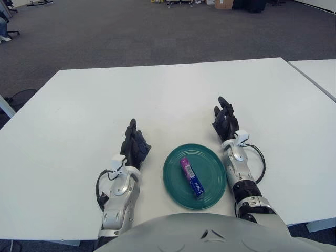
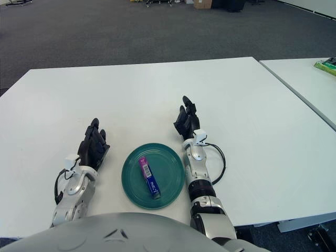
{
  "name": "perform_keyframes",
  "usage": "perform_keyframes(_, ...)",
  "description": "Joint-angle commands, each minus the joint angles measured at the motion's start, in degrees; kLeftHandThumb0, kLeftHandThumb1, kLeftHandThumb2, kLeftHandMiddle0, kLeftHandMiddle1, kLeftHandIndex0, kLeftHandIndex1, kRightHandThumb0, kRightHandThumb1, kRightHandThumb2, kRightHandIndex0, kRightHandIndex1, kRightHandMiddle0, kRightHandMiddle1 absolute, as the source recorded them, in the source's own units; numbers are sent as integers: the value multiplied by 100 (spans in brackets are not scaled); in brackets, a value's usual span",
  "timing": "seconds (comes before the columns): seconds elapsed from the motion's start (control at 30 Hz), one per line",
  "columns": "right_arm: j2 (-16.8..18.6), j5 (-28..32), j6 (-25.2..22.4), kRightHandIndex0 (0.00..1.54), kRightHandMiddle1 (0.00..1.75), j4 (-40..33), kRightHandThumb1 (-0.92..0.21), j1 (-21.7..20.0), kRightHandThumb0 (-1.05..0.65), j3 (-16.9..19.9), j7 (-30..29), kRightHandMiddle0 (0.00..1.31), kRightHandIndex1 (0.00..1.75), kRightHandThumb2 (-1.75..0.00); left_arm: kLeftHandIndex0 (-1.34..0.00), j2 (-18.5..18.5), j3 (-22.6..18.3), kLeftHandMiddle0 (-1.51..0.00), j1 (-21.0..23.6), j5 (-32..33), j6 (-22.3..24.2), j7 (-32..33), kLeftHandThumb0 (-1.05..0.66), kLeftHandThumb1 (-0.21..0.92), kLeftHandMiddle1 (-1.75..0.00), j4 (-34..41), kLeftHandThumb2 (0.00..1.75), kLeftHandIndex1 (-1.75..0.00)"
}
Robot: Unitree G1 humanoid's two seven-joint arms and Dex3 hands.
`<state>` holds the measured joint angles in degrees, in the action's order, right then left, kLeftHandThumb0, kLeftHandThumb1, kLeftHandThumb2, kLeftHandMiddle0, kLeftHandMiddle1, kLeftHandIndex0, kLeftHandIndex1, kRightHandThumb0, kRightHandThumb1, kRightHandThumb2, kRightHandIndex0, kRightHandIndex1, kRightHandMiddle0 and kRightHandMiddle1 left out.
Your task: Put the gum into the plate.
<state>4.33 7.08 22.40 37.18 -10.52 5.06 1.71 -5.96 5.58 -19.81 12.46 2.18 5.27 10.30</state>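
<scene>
Gum (image 1: 191, 176) is seen lying flat inside the green plate (image 1: 210, 160), slanted, purple end toward the far side and blue end toward the near rim. From how things lie, the task is judged done; nothing is held.

Plate sits on the white tabletop (image 1: 157, 100), close to the near edge, between both hands.

Left hand (image 1: 134, 145) is shown just left of the plate, fingers stretched forward and pressed together, empty. Contact with the tabletop cannot be confirmed.

Right hand (image 1: 226, 122) is shown just right of the plate and a little farther out, fingers extended and loosely together, empty.

Risks, as judged:
- Plate is flanked closely by both forearms. A sideways sweep on retract could clip the rim, and the plate could be shoved or tipped.
- Plate is near the tabletop's front edge, so a push toward the body could send it off.
- Gum's blue end lies close to the near rim; a jolt to the plate could slide it out, since the rim looks shallow.
- Cable loop at the right wrist (image 1: 258, 163) hangs on the arm's outer side, away from the plate, and could snag if the arm is pulled back low.

Beyond: bare tabletop, a second table (image 2: 310, 84) at right, grey carpet (image 1: 131, 31).
</scene>
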Motion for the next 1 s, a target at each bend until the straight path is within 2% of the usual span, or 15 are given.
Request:
perform_keyframes(0.0, -143, -101, -654, 19, 41, 810, -92, 756, -83, 104, -153, 0, 0, -88, 0, -87, -14, 0, -64, -17, 215, -34, -104, 92, 0, -391, 107, 0)
perform_keyframes(0.2, -226, -266, -460, 18, 41, 705, -92, 887, -85, 108, -217, 0, 0, -89, 0, -79, -125, 0, 23, -42, -148, -179, -103, 92, 0, -991, 108, 0)
perform_keyframes(0.27, -293, -348, -322, 17, 40, 661, -92, 961, -82, 93, -219, 0, 0, -90, -2, 8, -275, -1, 111, -34, -551, -346, -102, 92, 0, -1535, 106, -1)
perform_keyframes(0.33, -382, -484, -37, 15, 38, 577, -92, 1099, -81, 69, -273, 0, 0, -92, -5, 140, -421, -3, 370, -227, -1372, -446, -101, 92, -1, -2545, 105, -3)
perform_keyframes(0.4, -438, -589, 176, 12, 35, 503, -92, 1210, -79, 56, -329, 0, 0, -94, -2, 192, -417, -6, 510, -472, -1931, -398, -99, 92, -1, -3085, 103, -16)
perform_keyframes(0.47, -452, -640, 256, 11, 33, 471, -92, 1257, -78, 57, -356, 0, 0, -95, -1, 190, -397, -9, 547, -588, -2176, -360, -98, 92, -1, -3258, 102, -27)
perform_keyframes(0.57, -492, -840, 423, 9, 30, 336, -92, 1399, -77, 8, -499, 0, 0, -97, 0, 222, -377, -10, 630, -784, -2690, -334, -98, 92, -1, -3619, 102, -34)
perform_keyframes(0.7, -573, -1125, 542, 6, 25, 66, -92, 1603, -78, -99, -623, 0, 0, -100, 0, 186, -427, -11, 678, -657, -3250, -623, -99, 92, -1, -3877, 102, -40)
perform_keyframes(0.97, -672, -1280, 333, 2, 14, -571, -92, 1953, -81, -211, -593, 0, 0, -104, 0, 103, -518, -9, 690, -472, -3585, -974, -104, 92, 0, -3948, 103, -38)
